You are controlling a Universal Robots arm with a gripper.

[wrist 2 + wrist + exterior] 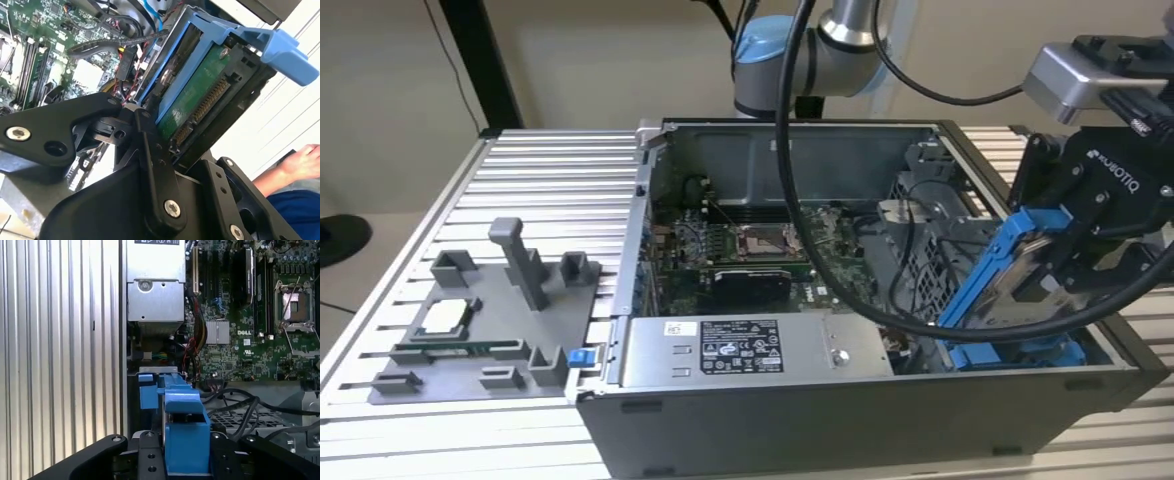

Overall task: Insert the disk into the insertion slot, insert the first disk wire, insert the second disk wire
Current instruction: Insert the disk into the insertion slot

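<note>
The black jaws clench the silver-grey hard drive point(998, 280) in its bright blue carrier, tilted, its lower end seemingly at the blue-railed drive bay point(1021, 353) of the dark grey computer case point(854, 420).

Exterior view: elevated, oblique, over open case point(854, 420). Both wrist views: close on disk point(200, 95), motherboard point(240, 340) shared behind.

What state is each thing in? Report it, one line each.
disk: tilted, lower end at the insertion slot, not seated flat.
end effector: shut on the disk.
insertion slot: not yet filled.
computer case: open, inside exposed.
power-supply box: mounted in the case.
</note>
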